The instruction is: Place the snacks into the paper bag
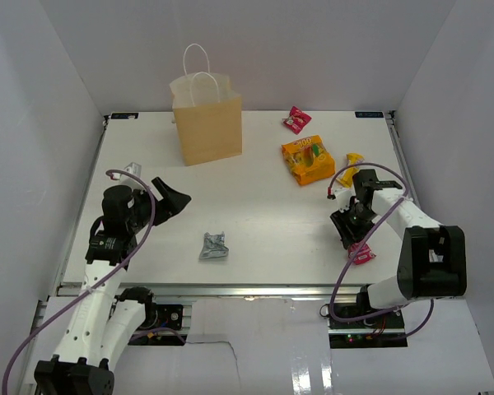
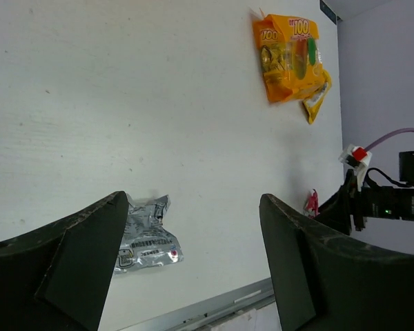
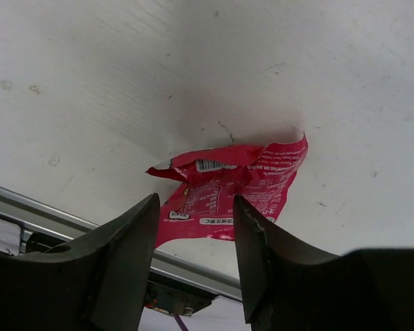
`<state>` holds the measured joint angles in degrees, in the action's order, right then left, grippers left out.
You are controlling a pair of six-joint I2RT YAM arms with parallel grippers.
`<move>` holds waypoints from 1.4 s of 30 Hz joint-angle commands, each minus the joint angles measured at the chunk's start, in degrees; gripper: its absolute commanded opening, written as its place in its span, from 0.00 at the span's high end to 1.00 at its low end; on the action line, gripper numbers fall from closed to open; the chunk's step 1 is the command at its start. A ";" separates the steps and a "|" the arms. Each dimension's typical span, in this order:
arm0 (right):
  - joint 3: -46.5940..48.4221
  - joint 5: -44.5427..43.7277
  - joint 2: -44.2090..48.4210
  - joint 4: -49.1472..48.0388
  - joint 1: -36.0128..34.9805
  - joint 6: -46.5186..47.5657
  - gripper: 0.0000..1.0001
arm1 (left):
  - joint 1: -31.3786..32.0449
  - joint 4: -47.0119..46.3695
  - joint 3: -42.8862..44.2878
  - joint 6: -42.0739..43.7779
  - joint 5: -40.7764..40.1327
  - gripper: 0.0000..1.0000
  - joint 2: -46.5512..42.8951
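We judge most work remains: the orange bag [image 1: 307, 159] and silver packet [image 1: 214, 247] lie loose, well apart from the paper bag [image 1: 207, 123] at upper centre. Our right gripper [image 3: 194, 207] straddles the pink packet [image 3: 262, 172] at lower right, jaws apart, not yet pinching. Our left gripper [image 2: 193, 200] hangs wide and empty.

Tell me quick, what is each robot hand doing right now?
Left gripper: open, holding nothing.
Right gripper: open, jaws on either side of the pink-red snack packet, not squeezing it yet.
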<state>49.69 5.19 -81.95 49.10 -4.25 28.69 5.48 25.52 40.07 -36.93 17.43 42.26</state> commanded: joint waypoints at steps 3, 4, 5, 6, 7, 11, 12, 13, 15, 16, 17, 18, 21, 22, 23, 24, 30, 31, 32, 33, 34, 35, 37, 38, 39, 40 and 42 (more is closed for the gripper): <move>1.02 -2.82 -4.18 -1.55 -0.23 -1.62 0.55 | -0.03 -0.82 -3.33 -5.26 3.75 0.13 -3.85; 0.93 -2.90 -4.88 -1.73 -0.23 -1.70 0.58 | 0.06 -0.82 -4.03 -5.70 3.84 0.13 -4.03; 0.85 -3.17 -5.14 -2.16 -0.23 -1.62 0.62 | 0.06 -0.82 -4.21 -5.96 4.01 0.13 -4.20; 0.93 -3.26 -5.15 -2.43 -0.23 -1.62 0.67 | -0.03 -0.82 -4.30 -5.96 4.01 0.13 -4.20; 0.85 -3.34 -5.06 -2.78 -0.23 -1.62 0.68 | 0.06 -0.82 -4.48 -5.96 4.19 0.13 -4.20; 0.58 -3.17 -2.96 -4.63 -0.23 -1.27 0.80 | 0.06 -1.00 -4.57 -6.23 4.45 0.12 -3.85; 0.58 -2.30 -2.34 -5.50 -0.23 -1.00 0.85 | 0.06 -1.00 -4.39 -6.23 4.54 0.12 -3.77; 0.41 -1.51 -0.77 -6.03 -0.23 -0.91 0.88 | -0.03 -1.08 -4.48 -6.23 4.80 0.12 -3.68; 0.49 1.74 1.35 -7.43 -0.23 -0.13 0.92 | -0.03 -1.08 -4.30 -6.14 5.24 0.12 -3.68; 0.67 3.06 3.53 -7.88 -0.23 1.27 0.92 | 0.06 -1.08 -4.30 -6.14 5.42 0.12 -3.76; 1.45 5.51 4.51 -8.23 -0.14 1.98 0.92 | 0.06 -1.08 -4.39 -6.05 5.77 0.12 -3.85; 2.16 7.45 5.30 -8.32 -0.06 2.68 0.92 | -0.03 -1.17 -4.39 -6.14 5.95 0.12 -3.85; 5.76 15.18 8.64 -9.02 0.30 5.76 0.92 | 0.06 -1.52 -4.83 -6.14 7.00 0.12 -4.20; 6.99 17.64 9.96 -9.72 0.30 7.16 0.92 | 0.06 -1.70 -5.00 -6.14 7.18 0.12 -4.46; 9.00 22.01 10.41 -10.60 0.38 7.35 0.92 | 0.06 -1.79 -5.09 -6.23 7.53 0.12 -4.47; 10.06 24.14 10.67 -11.74 0.30 7.26 0.92 | 0.06 -2.05 -5.36 -6.49 7.70 0.12 -4.64; 27.07 33.48 3.13 -22.81 -1.72 -4.15 0.92 | 0.06 -3.10 -5.71 -6.93 9.63 0.12 -4.64; 29.73 33.65 -0.28 -26.91 -3.20 -6.43 0.92 | -0.03 -3.28 -5.80 -7.10 10.07 0.12 -4.56; 32.37 33.40 -1.97 -29.22 -4.09 -10.37 0.92 | -0.03 -3.54 -5.80 -7.19 10.51 0.12 -4.56; 37.79 32.87 -3.55 -31.41 -5.23 -12.32 0.92 | 0.06 -3.63 -5.88 -7.37 11.21 0.12 -4.73; 40.81 32.00 -7.22 -33.52 -7.85 -14.25 0.92 | 0.06 -3.63 -5.89 -7.54 11.48 0.12 -4.73; 43.97 30.07 -9.52 -36.85 -9.10 -17.67 0.92 | -0.03 -3.72 -5.97 -7.63 11.75 0.12 -4.82; 56.39 25.07 -17.22 -37.85 -13.30 -20.67 0.92 | 0.06 -3.72 -6.15 -7.90 12.36 0.12 -5.08; 61.61 22.35 -20.76 -37.68 -14.11 -22.34 0.92 | -0.03 -3.72 -6.41 -8.42 12.54 0.12 -5.17; 66.97 21.01 -23.92 -37.33 -14.90 -24.19 0.92 | 0.06 -3.72 -6.67 -8.77 12.71 0.12 -5.52; 76.86 17.78 -30.22 -37.59 -16.48 -27.34 0.92 | 0.06 -3.72 -7.11 -9.38 13.24 0.12 -5.70; 85.35 13.47 -37.10 -41.68 -18.76 -29.55 0.92 | -0.03 -3.81 -7.47 -10.09 13.50 0.12 -6.22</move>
<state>123.66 26.89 -111.94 14.55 -20.12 7.68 5.48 22.46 33.39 -45.45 28.97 37.36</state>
